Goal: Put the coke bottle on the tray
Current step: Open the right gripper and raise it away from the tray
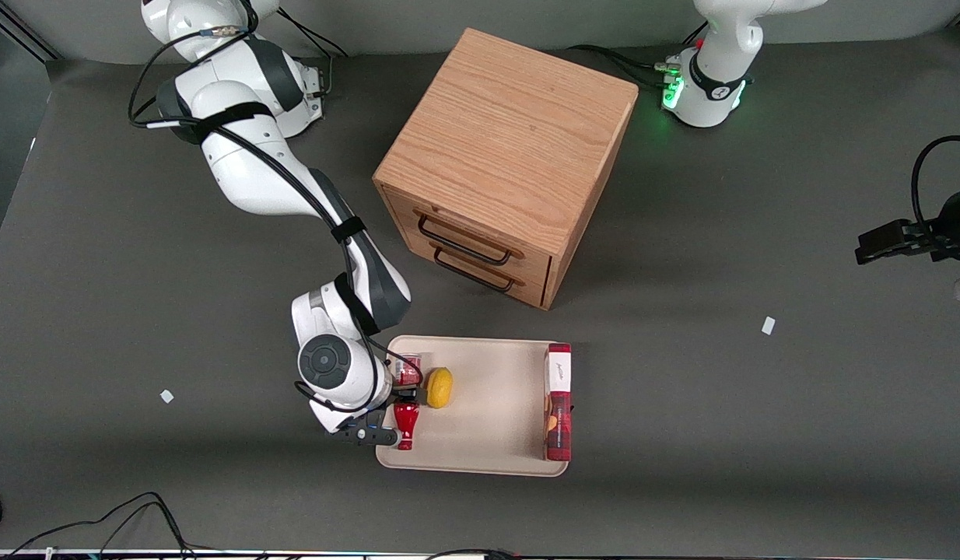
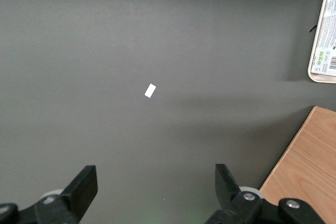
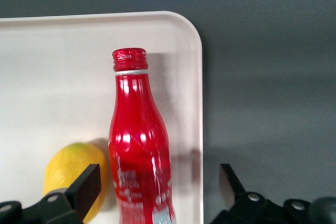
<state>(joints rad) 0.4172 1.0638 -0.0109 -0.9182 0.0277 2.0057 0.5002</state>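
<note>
The red coke bottle lies on the cream tray close to its edge toward the working arm's end of the table, cap pointing toward the front camera. The right wrist view shows the coke bottle flat on the tray, with its red cap and silver ring clear. My gripper hovers over the bottle's body. It is open: the gripper has one black finger on each side of the bottle, with a gap on both sides. The bottle's middle is hidden under the hand.
A yellow lemon rests on the tray beside the bottle, touching or nearly touching it. A long red box lies along the tray's edge toward the parked arm. The wooden drawer box stands farther from the front camera.
</note>
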